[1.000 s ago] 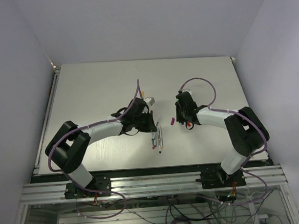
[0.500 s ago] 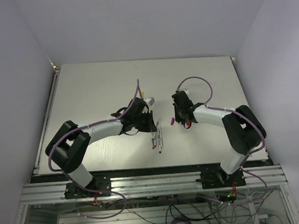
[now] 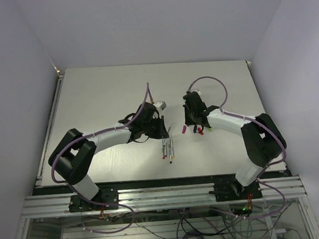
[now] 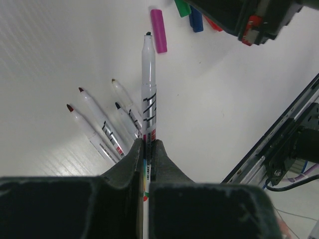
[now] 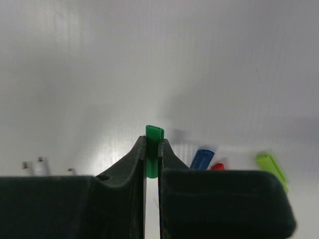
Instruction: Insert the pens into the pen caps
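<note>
My left gripper point(image 3: 159, 125) is shut on a whitish pen point(image 4: 148, 74) with a dark tip; in the left wrist view the gripper point(image 4: 147, 144) holds the pen pointing toward a purple cap point(image 4: 159, 37) lying on the table. My right gripper point(image 3: 191, 119) is shut on a dark green cap point(image 5: 154, 134), held between its fingertips point(image 5: 152, 144) above the table. Several loose pens point(image 3: 167, 150) lie near the front middle, also seen in the left wrist view point(image 4: 102, 127). A blue cap point(image 5: 202, 158), a red cap point(image 5: 217, 167) and a light green cap point(image 5: 269, 167) lie beside the right gripper.
The purple cap point(image 3: 182, 130) lies between the two grippers. The blue cap point(image 3: 195, 129), the red cap point(image 3: 201, 132) and the light green cap point(image 3: 208, 128) lie just in front of the right gripper. The table's front edge point(image 3: 163, 177) is close in front of the loose pens.
My right gripper has moved up and slightly toward the far side with the green cap, uncovering the blue and red caps. My left gripper has stayed almost in place with its pen.
</note>
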Available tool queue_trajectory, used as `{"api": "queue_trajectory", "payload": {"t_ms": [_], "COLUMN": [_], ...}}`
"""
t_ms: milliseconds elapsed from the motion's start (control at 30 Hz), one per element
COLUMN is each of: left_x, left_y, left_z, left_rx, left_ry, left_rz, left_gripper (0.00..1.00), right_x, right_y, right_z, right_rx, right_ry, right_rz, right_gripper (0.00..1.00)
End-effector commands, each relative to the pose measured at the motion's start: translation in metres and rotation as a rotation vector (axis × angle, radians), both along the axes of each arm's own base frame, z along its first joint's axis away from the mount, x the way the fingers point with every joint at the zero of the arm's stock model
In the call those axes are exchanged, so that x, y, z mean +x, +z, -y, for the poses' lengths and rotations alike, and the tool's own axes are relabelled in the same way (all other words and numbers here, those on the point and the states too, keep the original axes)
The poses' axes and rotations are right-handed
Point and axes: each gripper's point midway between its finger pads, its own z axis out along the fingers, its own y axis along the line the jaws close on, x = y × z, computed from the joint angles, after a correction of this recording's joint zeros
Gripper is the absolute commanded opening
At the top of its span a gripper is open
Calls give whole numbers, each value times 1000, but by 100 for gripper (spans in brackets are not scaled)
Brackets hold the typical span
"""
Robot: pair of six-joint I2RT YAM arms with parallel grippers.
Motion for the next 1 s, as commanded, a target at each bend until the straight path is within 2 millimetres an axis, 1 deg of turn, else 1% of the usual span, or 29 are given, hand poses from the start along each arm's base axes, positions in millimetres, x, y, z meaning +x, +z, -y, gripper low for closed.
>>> {"api": "queue_trajectory", "payload": {"t_ms": [0, 67, 100, 167, 200, 300, 433, 567, 667, 767, 967], "left_x": [16, 19, 21, 25, 27, 33, 38, 36, 32, 28, 22], "left_y": [29, 37, 42, 53, 58, 74, 91, 114, 123, 128, 125], "left_z": [14, 17, 19, 23, 25, 32, 41, 51, 57, 60, 63], "left_rx": [-89, -115, -129, -165, -181, -229, -260, -296, -314, -340, -341], "left_ry": [-17, -14, -12, -4, 0, 15, 16, -9, -26, -34, -42], "left_rz": [88, 112, 124, 149, 159, 184, 210, 260, 268, 271, 266], "left_gripper": [7, 7, 7, 7, 7, 7, 7, 7, 7, 7, 7], "right_x": [26, 29, 28, 32, 31, 31, 30, 26, 24, 21, 19], "right_y": [62, 82, 91, 113, 128, 162, 188, 201, 207, 207, 209], "right_z": [-20, -24, -26, -20, -19, -18, -16, -18, -18, -16, -13], "right_rx": [158, 227, 261, 331, 372, 479, 573, 660, 707, 727, 743], "right_ry": [7, 13, 22, 13, 17, 20, 12, 1, -6, -18, -37], "right_rz": [168, 228, 258, 335, 383, 496, 584, 639, 671, 686, 693], "right_gripper": [0, 0, 0, 0, 0, 0, 0, 0, 0, 0, 0]}}
